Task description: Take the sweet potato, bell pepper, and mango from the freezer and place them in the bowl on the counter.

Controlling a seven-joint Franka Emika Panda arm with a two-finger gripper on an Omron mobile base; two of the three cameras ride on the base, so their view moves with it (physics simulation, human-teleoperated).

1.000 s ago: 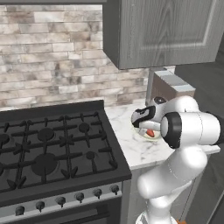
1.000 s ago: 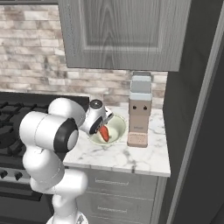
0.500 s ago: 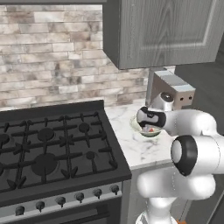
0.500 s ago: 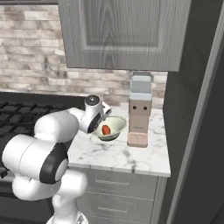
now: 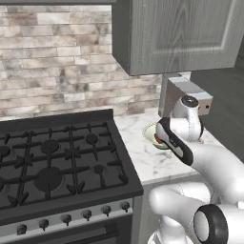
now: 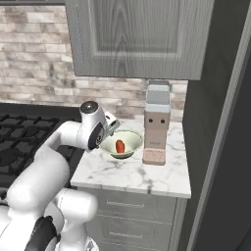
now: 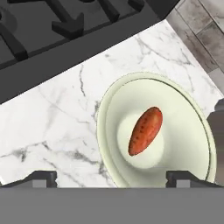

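Resting thing: the sweet potato (image 7: 145,131) lay alone on the floor of the bowl (image 7: 109,113), slanted, touching nothing else.
Bowl: it stood on the marble tabletop (image 7: 52,127), just beside the black stove (image 7: 65,26) on one side and near a tall pale appliance (image 6: 157,122) on the other.
Hand: the hand (image 7: 111,177) hung above the bowl, jaws spread wide and empty, with one dark fingertip (image 7: 39,178) over bare marble and the other over the bowl's rim.
Thing to hand: the sweet potato sat below and between the fingertips, clear of both; nothing was gripped.
Same scene from the base: in the right base view the hand (image 6: 113,128) stood at the bowl's (image 6: 132,135) left edge, with the sweet potato (image 6: 119,145) showing past it.
Step in hand: by my reading, the first of three items was delivered and let go.
Left to do: bell pepper and mango were not in the bowl.
Next move: probably lifting the hand straight up clear of the rim, then turning toward the freezer for the next item, without knocking the bowl.
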